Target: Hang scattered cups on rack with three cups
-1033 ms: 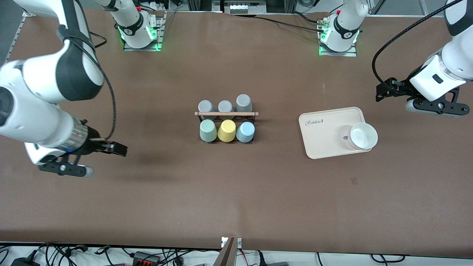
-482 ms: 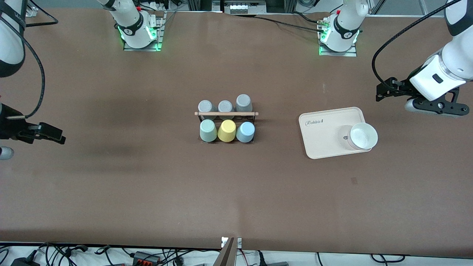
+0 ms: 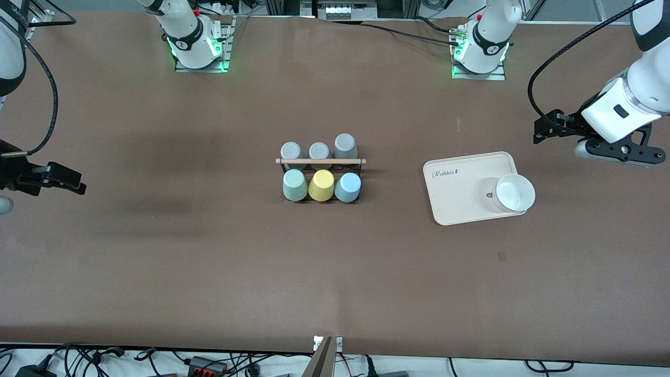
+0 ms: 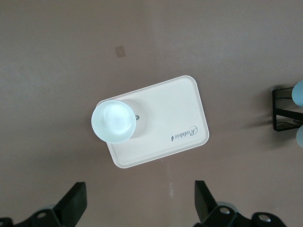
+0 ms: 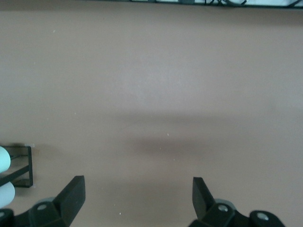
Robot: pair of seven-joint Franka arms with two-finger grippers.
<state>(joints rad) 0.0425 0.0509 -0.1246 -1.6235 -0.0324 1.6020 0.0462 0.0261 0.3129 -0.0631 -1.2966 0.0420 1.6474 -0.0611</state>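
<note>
Front view gives you the whole worktop (image 3: 209, 272), so read it from the near edge upward: the nearest stretch carries nothing, then, mid-worktop, the rack (image 3: 320, 161) holds its nearer row of sage-green cup (image 3: 294, 185), yellow cup (image 3: 321, 185) and light blue cup (image 3: 347, 187), each upside down on a peg so it drains and stays put. Just past the wooden rod, three grey cups (image 3: 319, 150) fill the farther row. Toward the left arm's end, about level with the rack, you see the cream tray (image 3: 460, 193) with a white bowl (image 3: 515, 192) resting on its corner; neither belongs to the job. You can judge the hanging finished, since no cup lies loose anywhere. That would explain why both arms wait out at the ends: the right gripper (image 5: 137, 201) hangs over bare worktop at its own end with fingers spread wide and nothing between them, and the left gripper (image 4: 139, 205) hovers by the tray's end, fingers equally wide apart and empty.
</note>
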